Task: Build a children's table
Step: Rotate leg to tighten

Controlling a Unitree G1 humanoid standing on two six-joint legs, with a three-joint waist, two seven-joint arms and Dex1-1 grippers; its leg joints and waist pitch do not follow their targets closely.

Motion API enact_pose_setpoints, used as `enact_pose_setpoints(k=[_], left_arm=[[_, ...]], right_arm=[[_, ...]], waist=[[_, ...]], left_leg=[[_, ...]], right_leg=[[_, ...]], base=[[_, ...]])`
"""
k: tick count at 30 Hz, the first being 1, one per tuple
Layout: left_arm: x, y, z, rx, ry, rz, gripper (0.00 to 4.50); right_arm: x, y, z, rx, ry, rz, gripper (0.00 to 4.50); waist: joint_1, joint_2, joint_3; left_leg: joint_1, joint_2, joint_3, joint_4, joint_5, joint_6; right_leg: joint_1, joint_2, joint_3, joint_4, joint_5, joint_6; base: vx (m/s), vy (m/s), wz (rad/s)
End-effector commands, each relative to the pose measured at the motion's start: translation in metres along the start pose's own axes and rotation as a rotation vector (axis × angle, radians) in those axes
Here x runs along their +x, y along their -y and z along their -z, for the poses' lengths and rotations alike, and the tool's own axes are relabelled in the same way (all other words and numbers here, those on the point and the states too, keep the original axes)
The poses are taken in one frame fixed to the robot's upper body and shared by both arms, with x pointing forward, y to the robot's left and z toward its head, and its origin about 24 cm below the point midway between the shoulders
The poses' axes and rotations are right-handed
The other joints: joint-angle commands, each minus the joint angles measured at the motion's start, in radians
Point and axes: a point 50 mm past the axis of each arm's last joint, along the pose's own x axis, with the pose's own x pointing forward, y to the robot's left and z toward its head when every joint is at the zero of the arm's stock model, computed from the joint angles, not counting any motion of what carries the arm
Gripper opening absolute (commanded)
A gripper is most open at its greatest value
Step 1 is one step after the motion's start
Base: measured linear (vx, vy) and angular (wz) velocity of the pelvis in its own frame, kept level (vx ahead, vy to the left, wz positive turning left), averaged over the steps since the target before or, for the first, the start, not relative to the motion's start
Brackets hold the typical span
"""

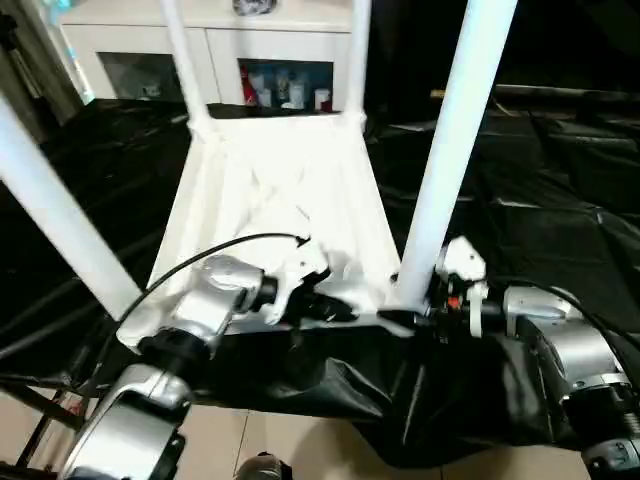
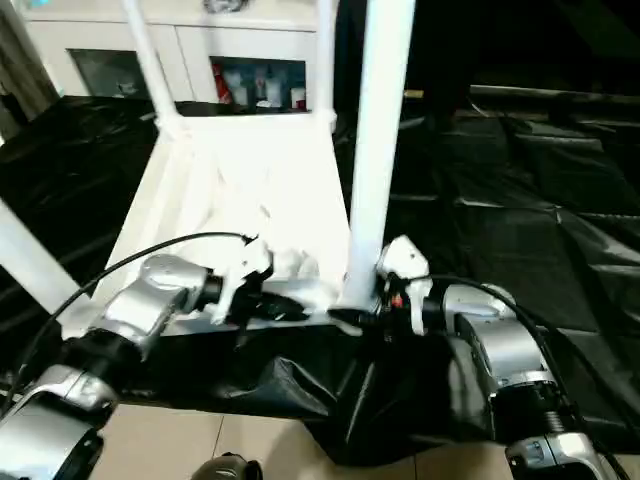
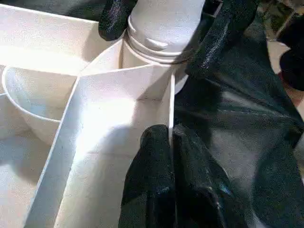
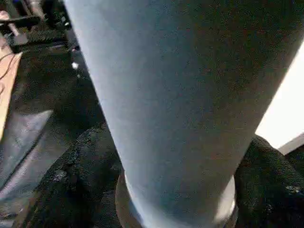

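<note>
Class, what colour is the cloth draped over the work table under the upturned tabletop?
Black cloth, clearest in the left eye view.

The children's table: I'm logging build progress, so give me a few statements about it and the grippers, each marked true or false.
1. The tabletop lies underside up on the black-draped work table. True.
2. Only two legs stand in their sockets. False: four legs rise from the corners, including the near right leg.
3. The right gripper straddles the base of the near right leg. True.
4. The left gripper hangs open above the tabletop. False: it is shut on the tabletop's near edge wall.
5. The tabletop is blue. False: it is white.
</note>
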Motion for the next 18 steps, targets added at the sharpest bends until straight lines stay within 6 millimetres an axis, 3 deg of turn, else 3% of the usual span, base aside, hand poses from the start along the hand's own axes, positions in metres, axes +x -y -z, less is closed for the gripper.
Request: enact_pose_setpoints(k=[1,5,13,17,18], left_arm=[[0.004,0.005,-0.023,0.074,0.101,0.076,0.00],[0.000,0.008,-0.019,0.069,0.090,0.084,0.00],[0.001,0.005,-0.020,0.068,0.094,0.033,0.00],[0.011,-0.007,-0.028,0.063,0.131,-0.120,0.00],[0.015,-0.010,-0.031,0.058,0.139,-0.151,0.00]], right_arm=[[0.007,-0.008,0.000,-0.013,-0.024,-0.072,3.24],[0.007,-0.010,0.000,-0.008,-0.034,-0.108,2.84],[0.011,-0.015,0.002,0.034,0.009,-0.107,2.67],[0.024,-0.004,0.007,0.091,0.058,0.100,2.66],[0.029,0.001,0.009,0.110,0.052,0.182,2.66]], waist=[[-0.003,-0.021,-0.067],[-0.002,-0.019,-0.067],[-0.001,-0.021,-0.067],[-0.005,-0.023,-0.064],[-0.013,-0.024,-0.063]], left_leg=[[0.030,0.050,-0.026,-0.067,-0.248,0.046],[0.030,0.049,-0.024,-0.066,-0.240,0.053],[0.030,0.048,-0.025,-0.067,-0.243,0.045],[0.029,0.046,-0.025,-0.069,-0.258,0.033],[0.030,0.042,-0.028,-0.073,-0.281,0.009]], right_leg=[[0.036,-0.064,0.033,-0.069,-0.175,-0.229],[0.035,-0.063,0.032,-0.068,-0.165,-0.234],[0.035,-0.063,0.033,-0.069,-0.176,-0.227],[0.031,-0.065,0.033,-0.074,-0.212,-0.224],[0.031,-0.067,0.032,-0.078,-0.263,-0.211]], base=[[0.000,0.000,0.00],[0.000,0.000,0.00],[0.000,0.000,0.00],[0.000,0.000,0.00],[0.000,0.000,0.00]])
